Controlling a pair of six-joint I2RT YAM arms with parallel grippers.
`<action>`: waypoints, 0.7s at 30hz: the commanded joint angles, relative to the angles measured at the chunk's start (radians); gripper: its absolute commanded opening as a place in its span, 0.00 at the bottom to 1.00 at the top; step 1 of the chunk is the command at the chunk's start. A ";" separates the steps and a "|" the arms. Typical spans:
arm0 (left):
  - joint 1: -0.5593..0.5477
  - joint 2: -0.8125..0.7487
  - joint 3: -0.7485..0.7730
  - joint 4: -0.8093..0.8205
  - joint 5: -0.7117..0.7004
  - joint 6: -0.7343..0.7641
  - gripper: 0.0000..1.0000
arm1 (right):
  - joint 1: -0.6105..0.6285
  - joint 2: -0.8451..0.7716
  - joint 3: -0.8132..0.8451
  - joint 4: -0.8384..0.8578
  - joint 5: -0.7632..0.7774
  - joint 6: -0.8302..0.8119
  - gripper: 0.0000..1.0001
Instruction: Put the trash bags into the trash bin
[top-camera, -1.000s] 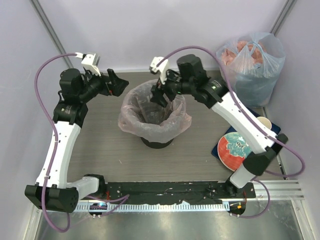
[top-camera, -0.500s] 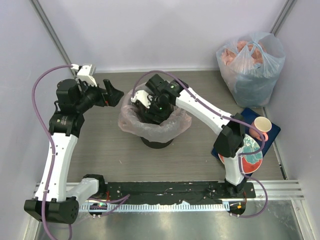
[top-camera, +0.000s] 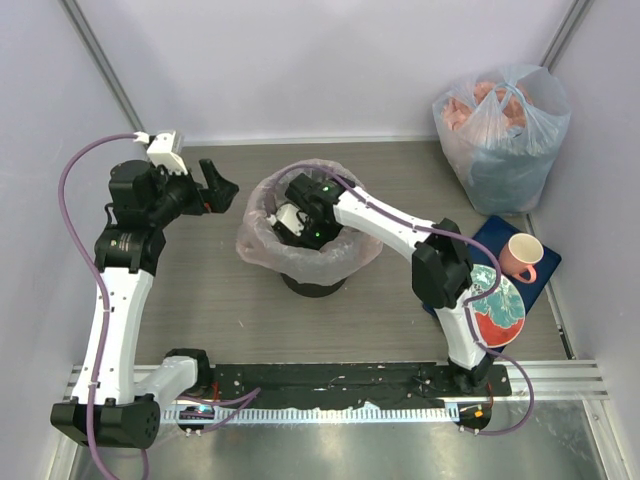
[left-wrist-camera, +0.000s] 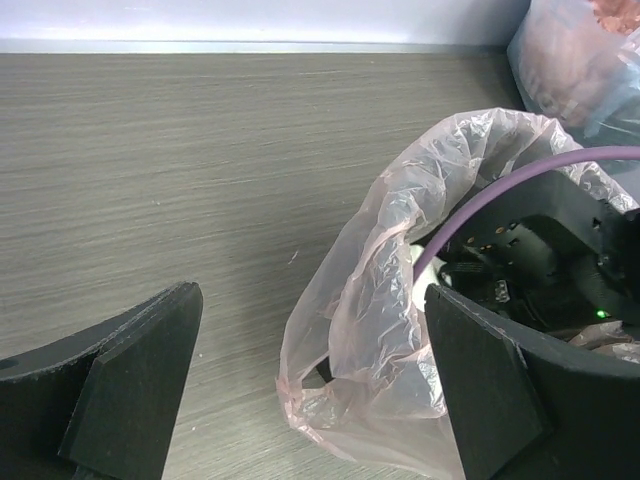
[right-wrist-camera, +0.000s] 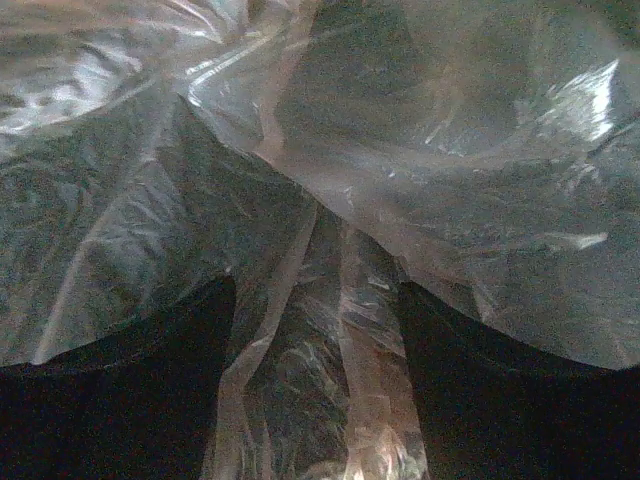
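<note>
Right end effector (right-wrist-camera: 315, 290) sits deep inside the trash bin (top-camera: 312, 287) at mid-counter (top-camera: 200, 290), jaws parted. The pink trash bag (top-camera: 262, 240) lining the bin runs loose between them. Left end effector (top-camera: 220, 183) hovers at the bin's ten o'clock, wide open and empty.

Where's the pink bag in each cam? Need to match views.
Top external: bag at centre, draped over the bin rim.
Left wrist: right of centre, mouth open.
Right wrist: fills the frame, seen from inside.
Shared landmark: right arm reaching into the bag, also in left wrist view.
</note>
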 joint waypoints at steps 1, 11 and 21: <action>0.008 -0.015 0.023 -0.004 -0.011 -0.004 0.98 | 0.007 0.006 -0.021 0.026 0.032 0.064 0.73; 0.010 -0.012 0.025 -0.029 -0.002 0.015 0.98 | 0.004 0.083 -0.127 0.086 0.040 0.046 0.75; 0.011 0.011 0.031 -0.072 -0.009 0.041 1.00 | -0.005 0.116 -0.201 0.128 0.071 0.044 0.77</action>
